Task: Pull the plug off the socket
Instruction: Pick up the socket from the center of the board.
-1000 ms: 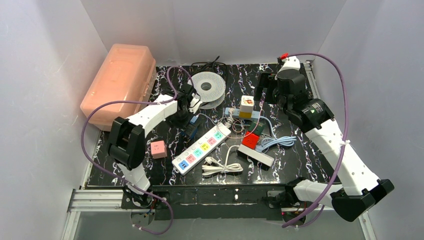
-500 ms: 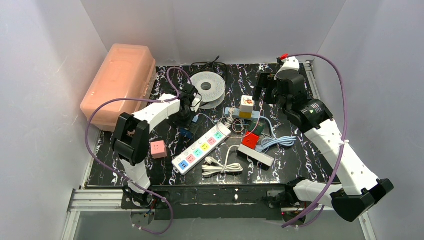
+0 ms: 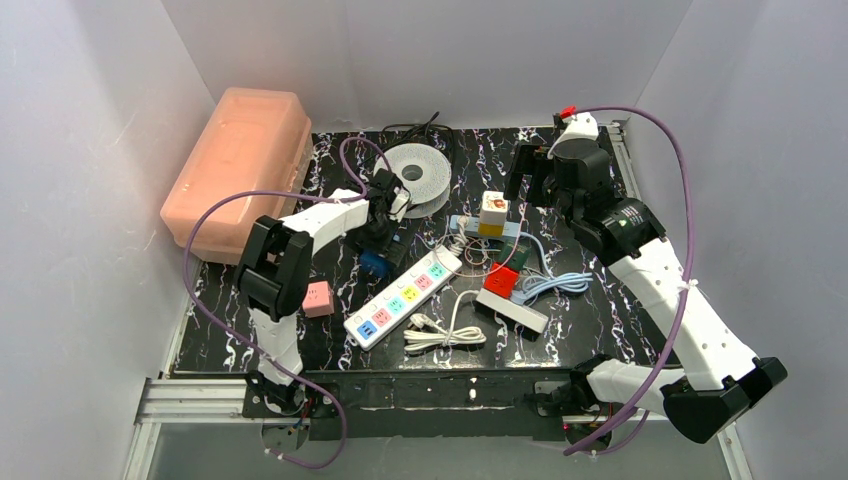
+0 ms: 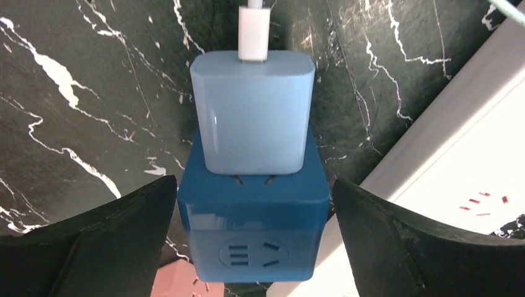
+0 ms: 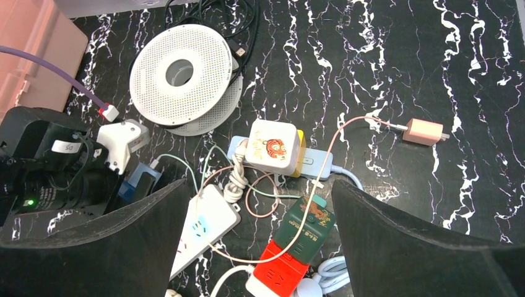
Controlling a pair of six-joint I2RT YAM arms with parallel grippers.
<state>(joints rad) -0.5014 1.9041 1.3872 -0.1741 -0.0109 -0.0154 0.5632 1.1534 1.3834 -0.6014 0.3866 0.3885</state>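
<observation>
A dark blue cube socket [image 4: 254,229] lies on the black marbled mat, with a light blue plug [image 4: 251,111] seated in its top face. A white cable leaves the plug's far end. My left gripper [image 4: 254,181] is open and straddles the cube, one finger close on each side. In the top view the left gripper [image 3: 380,245] is left of centre, over the blue cube [image 3: 374,263]. My right gripper [image 3: 522,182] is open and empty, held high over the back right. In its own view the right gripper [image 5: 259,182] looks down on the sockets.
A white power strip [image 3: 405,297] lies right beside the blue cube. A pink cube [image 3: 318,297], a white spool [image 3: 417,175], a pink box [image 3: 240,165], a tiger-print cube [image 3: 494,210], a red socket [image 3: 503,280], a grey strip [image 3: 512,310] and a coiled white cable [image 3: 445,330] lie around.
My left arm has swung a little to the right, its elbow now partly over the pink cube. Its gripper stays at the blue cube. The right arm has hardly moved.
</observation>
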